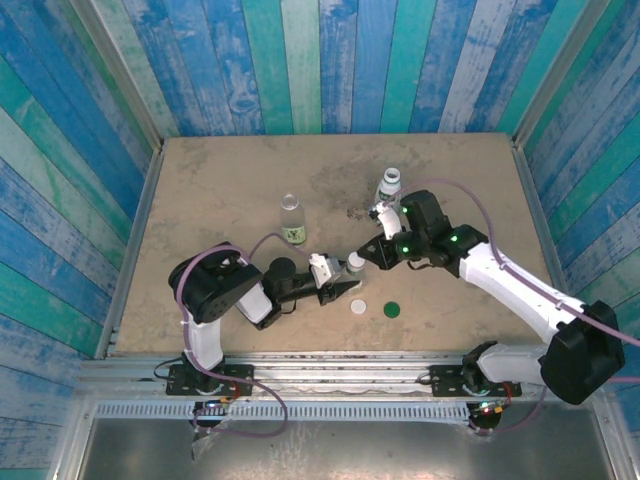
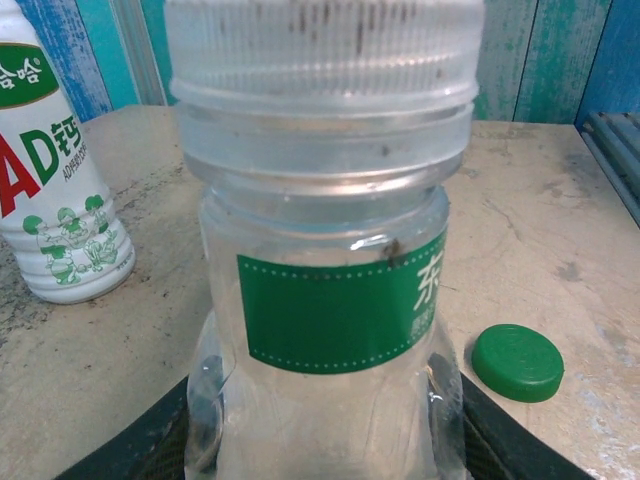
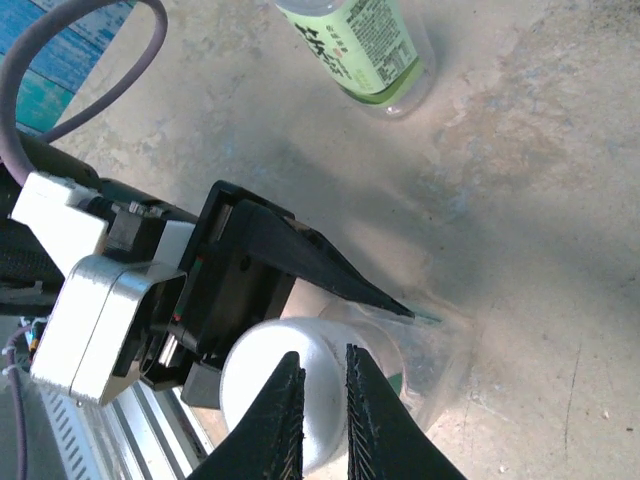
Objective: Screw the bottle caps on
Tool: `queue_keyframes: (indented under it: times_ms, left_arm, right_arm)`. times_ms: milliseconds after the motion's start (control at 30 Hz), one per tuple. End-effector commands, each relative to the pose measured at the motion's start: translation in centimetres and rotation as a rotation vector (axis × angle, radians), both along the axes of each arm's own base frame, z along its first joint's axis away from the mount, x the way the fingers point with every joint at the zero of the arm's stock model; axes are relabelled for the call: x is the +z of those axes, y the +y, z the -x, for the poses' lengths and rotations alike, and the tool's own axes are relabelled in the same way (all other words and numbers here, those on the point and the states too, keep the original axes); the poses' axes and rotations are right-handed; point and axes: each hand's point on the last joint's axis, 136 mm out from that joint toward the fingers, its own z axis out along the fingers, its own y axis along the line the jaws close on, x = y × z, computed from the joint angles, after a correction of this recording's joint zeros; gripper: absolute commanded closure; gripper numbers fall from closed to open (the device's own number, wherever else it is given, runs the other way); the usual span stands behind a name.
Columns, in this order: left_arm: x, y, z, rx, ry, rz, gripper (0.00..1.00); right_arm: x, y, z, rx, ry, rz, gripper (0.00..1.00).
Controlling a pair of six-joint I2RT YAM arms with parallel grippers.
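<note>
The left gripper point(image 1: 348, 276) clamps the tiny clear plastic bottle point(image 2: 330, 330) toward the near middle of the sandy table point(image 1: 220, 180), its white ribbed cap point(image 2: 320, 50) already on. The right gripper point(image 3: 323, 352), fingers together, hovers just above it. A loose white cap point(image 1: 358, 306) and a dark green cap point(image 2: 517, 362) lie beside, so two caps seem left to fit.

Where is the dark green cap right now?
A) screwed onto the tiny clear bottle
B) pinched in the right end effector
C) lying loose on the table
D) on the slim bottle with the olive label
C: the dark green cap lies flat on the table, just right of a loose white cap and apart from every bottle.
</note>
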Motion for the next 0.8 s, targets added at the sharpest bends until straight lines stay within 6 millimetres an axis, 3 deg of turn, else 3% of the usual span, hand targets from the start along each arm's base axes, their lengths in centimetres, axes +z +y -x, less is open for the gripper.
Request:
queue_keyframes:
  times_ms: [0, 233, 333, 467, 533, 667, 767]
  left_arm:
    - [-2.7, 0.5, -0.3, 0.043, 0.104, -0.068, 1.00]
    - [-2.8, 0.6, -0.3, 0.040, 0.077, -0.068, 1.00]
    - [-2.8, 0.5, -0.1, 0.031, 0.070, -0.072, 1.00]
    - [-3.0, 0.5, 0.0, 0.020, 0.065, -0.087, 1.00]
    - [-3.1, 0.5, 0.1, 0.017, 0.057, -0.094, 0.99]
    - [-3.1, 0.6, 0.2, 0.015, 0.042, -0.100, 0.98]
    - [-2.8, 0.5, 0.1, 0.012, 0.045, -0.089, 0.98]
  right_arm:
    - [-2.4, -0.3, 4.8, 0.073, 0.194, 0.001, 0.85]
    - [0.1, -0.4, 5.8, 0.105, 0.121, -0.069, 0.83]
    - [0.9, -1.0, 4.7, 0.058, 0.051, -0.042, 0.81]
    - [1.6, -2.2, 1.8, -0.057, -0.020, -0.019, 0.68]
    - [1.8, -1.9, 0.9, -0.069, -0.036, -0.027, 0.64]
    - [1.6, -0.8, -0.7, -0.053, -0.019, -0.021, 0.64]
    - [1.4, 0.2, -0.7, -0.006, 0.011, -0.038, 0.65]
